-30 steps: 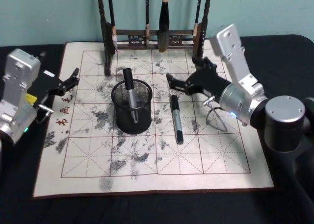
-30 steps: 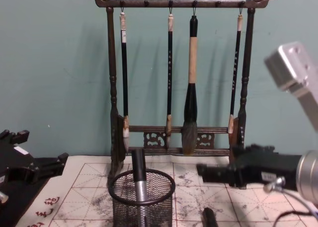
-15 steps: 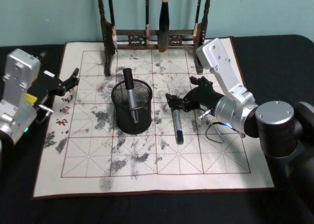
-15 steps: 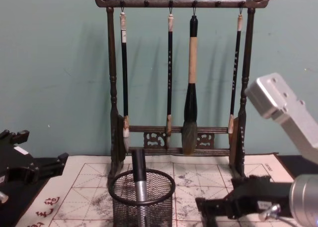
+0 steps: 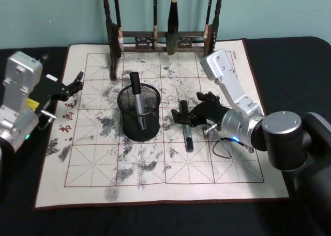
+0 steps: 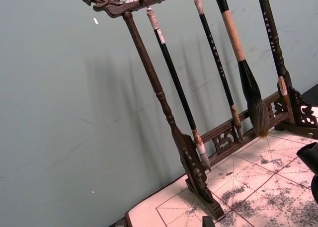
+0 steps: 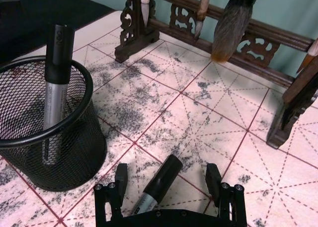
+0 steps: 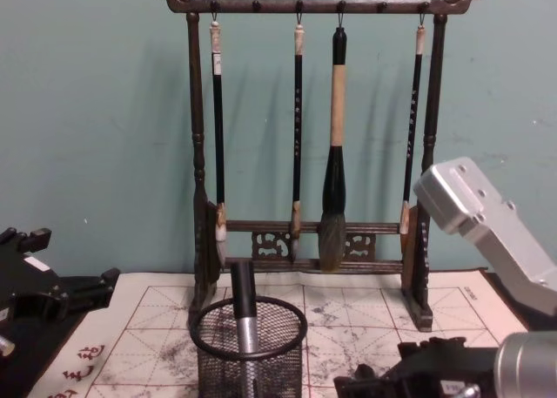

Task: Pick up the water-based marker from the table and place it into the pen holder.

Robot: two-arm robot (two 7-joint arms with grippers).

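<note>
In the small black wire-mesh cylindrical pen holder (image 5: 139, 131), one black-capped silver marker (image 5: 136, 97); just right of that holder, flat on the ink-stained gridded mat (image 5: 155, 169), the silver-barrelled water-based marker (image 5: 186, 134), black cap between the spread fingers (image 7: 120, 178) of the right gripper (image 5: 182, 116); well left, the parked left gripper (image 5: 72, 86).

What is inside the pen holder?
One marker stands inside the pen holder, black cap up, leaning on the rim. The mesh partly veils its lower end and the holder's floor, so I cannot tell whether anything small lies there.
</note>
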